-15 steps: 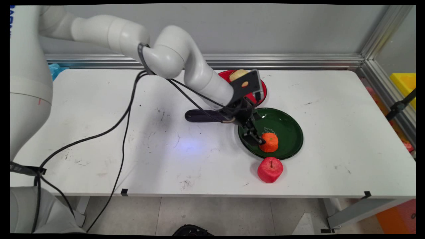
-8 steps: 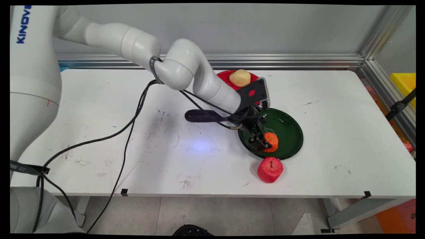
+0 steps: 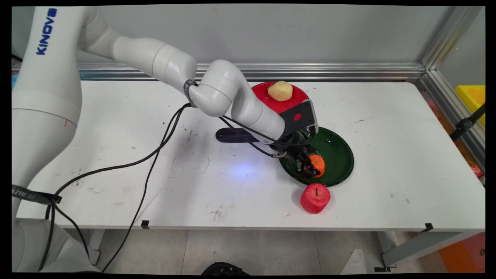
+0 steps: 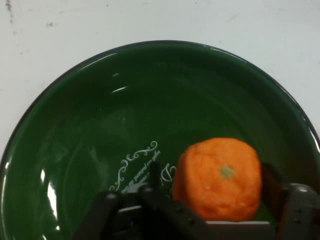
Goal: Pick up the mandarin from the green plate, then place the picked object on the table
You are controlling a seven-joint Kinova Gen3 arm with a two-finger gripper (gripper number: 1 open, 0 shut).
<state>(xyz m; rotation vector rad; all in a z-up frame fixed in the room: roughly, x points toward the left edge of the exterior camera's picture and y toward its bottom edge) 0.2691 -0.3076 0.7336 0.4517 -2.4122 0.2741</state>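
A grey wall with a metal rail backs the white table (image 3: 116, 186); on the table a green plate (image 3: 337, 149) (image 4: 100, 125) lies right of centre, bearing an orange (image 3: 318, 164) (image 4: 220, 177) in its near-left part; the tool (image 3: 309, 167) (image 4: 220, 220) reaches down into the plate, its fingers (image 4: 272, 182) spread on either side of the orange, whether pressing it I cannot tell; a red plate (image 3: 267, 97) with a yellowish fruit (image 3: 280, 91) sits behind; a red apple (image 3: 315, 198) stands just beside the green plate's near rim; a dark flat object (image 3: 232, 135) lies to the left.
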